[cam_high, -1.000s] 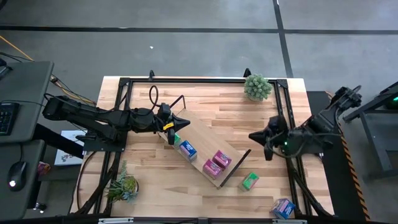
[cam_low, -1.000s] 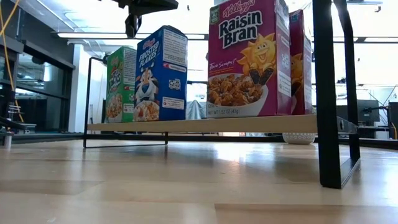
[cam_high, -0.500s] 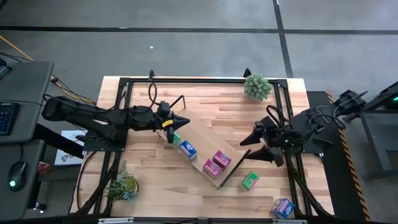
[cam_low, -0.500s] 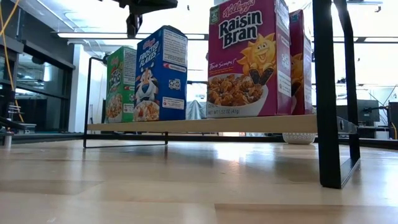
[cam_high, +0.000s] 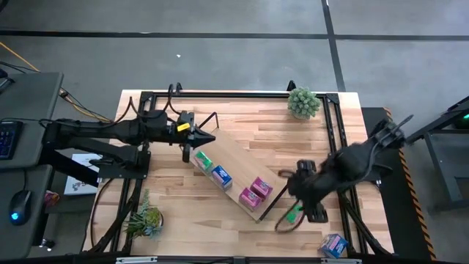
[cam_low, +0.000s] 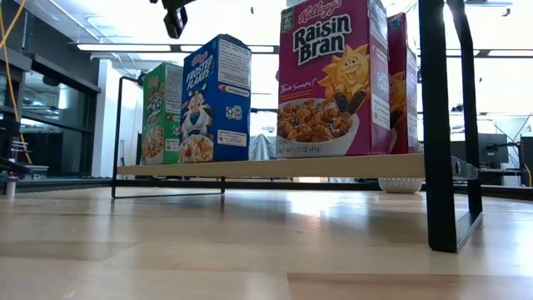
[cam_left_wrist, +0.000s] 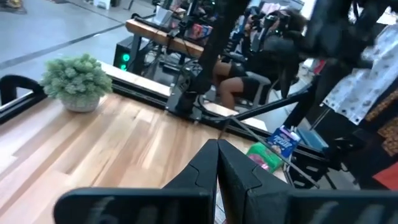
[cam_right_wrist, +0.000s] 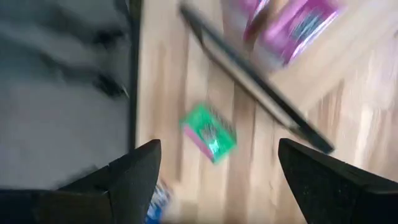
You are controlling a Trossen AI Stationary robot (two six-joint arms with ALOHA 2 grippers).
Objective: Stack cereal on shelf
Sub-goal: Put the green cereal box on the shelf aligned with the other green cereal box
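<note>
- The right gripper (cam_high: 293, 211) hangs over the table's near-right part, its fingers (cam_right_wrist: 134, 174) spread wide with nothing between them; the loose green cereal box (cam_high: 294, 213) lies flat on the wood right beneath it, just beside the shelf's near end frame (cam_high: 277, 198).
- A second ago this gripper was shut and sat farther toward the table's far side; it has since opened fully and swung in over the green box.
- The left gripper (cam_high: 208, 136) is closed tight and empty, its tip over the shelf's far end near the table's far-left part; it has drawn back a little from the boxes since the earlier frame.
- The shelf (cam_high: 234, 167) runs diagonally across the middle of the table and carries four boxes in a row: a green box (cam_high: 202, 160), a blue box (cam_high: 220, 176) and two pink boxes (cam_high: 255, 192).
- A second blue box (cam_high: 335, 244) lies at the table's near-right corner, well apart from the shelf.
- The right wrist view alone shows the open gap centred over the green box, with the pink boxes beyond the black end frame.
- The low view alone shows the box fronts: the four stand upright on the board.
- The left wrist view alone shows a person seated beyond the table's right side; the potted plant (cam_high: 303, 102) is at the far-right corner.
- Another plant (cam_high: 144, 218) sits at the near-left edge.
</note>
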